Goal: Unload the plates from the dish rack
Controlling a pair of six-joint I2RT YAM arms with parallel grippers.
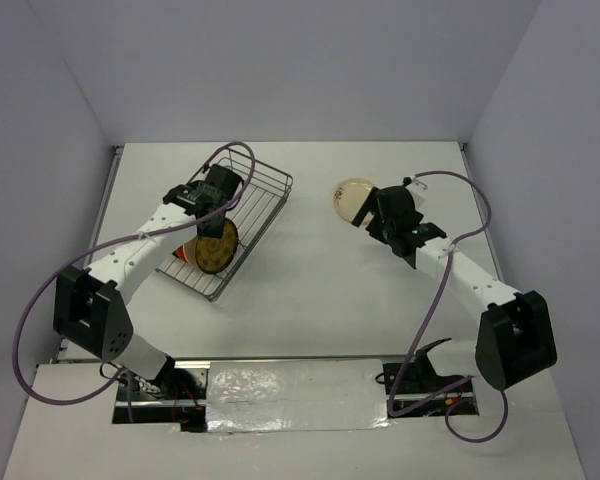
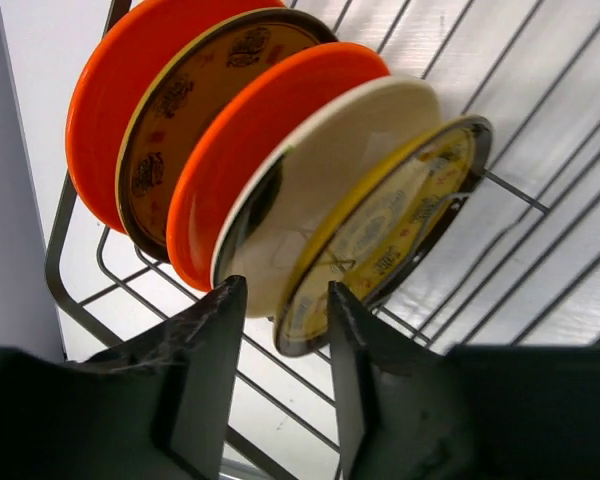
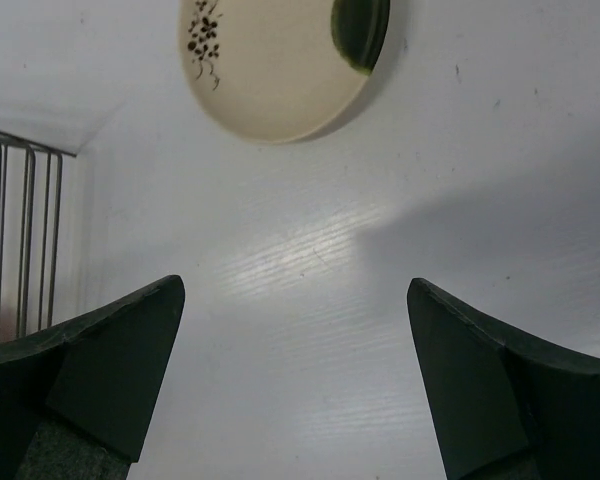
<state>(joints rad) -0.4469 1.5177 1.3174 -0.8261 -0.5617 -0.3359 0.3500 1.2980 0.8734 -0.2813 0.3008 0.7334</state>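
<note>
The silver wire dish rack point(image 1: 265, 195) lies at the back left, and its bars show in the left wrist view point(image 2: 540, 150). Several plates stand on edge in it: an orange-red one point(image 2: 92, 120), a mustard-brown patterned one point(image 2: 195, 110), another orange-red one point(image 2: 245, 150), a cream one point(image 2: 330, 180) and a yellow patterned one point(image 2: 395, 225). My left gripper point(image 2: 285, 340) is open, its fingertips on either side of the yellow plate's lower rim without clamping it; from above it point(image 1: 218, 212) hangs over the plates point(image 1: 216, 246). A cream plate point(image 3: 275, 70) with a dark rim mark lies flat on the table point(image 1: 352, 198). My right gripper point(image 3: 295, 300) is open and empty just short of it point(image 1: 370, 215).
The rack's right end shows at the left edge of the right wrist view point(image 3: 20, 230). White walls close the table at back and sides. A shiny taped strip point(image 1: 290, 385) and cables run along the near edge by the arm bases.
</note>
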